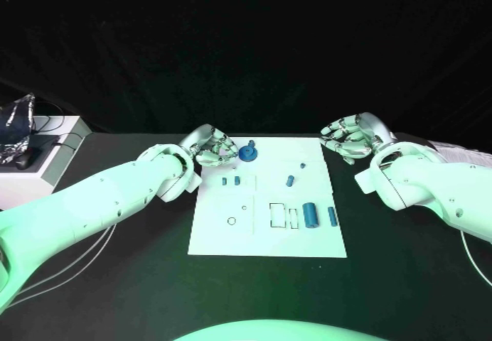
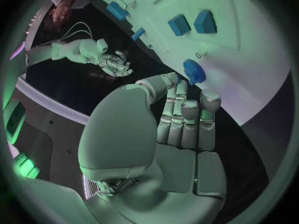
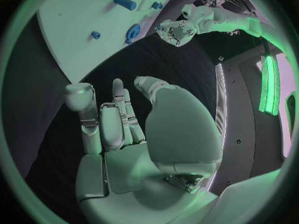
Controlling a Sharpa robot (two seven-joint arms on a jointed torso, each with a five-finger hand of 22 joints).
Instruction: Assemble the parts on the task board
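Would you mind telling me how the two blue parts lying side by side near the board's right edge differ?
The thicker blue cylinder is wider and looks slightly longer than the thin blue pin. The cylinder lies closer to the board's rectangular slots; the pin lies nearer the task board edge. Both are blue, lie flat, roughly parallel, and neither hand touches them.

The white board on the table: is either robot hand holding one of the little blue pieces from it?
No. Both the left hand and the right hand hover empty at the white board's far corners.

White arms [image 1: 113, 195], silver fingers [image 2: 187, 117]
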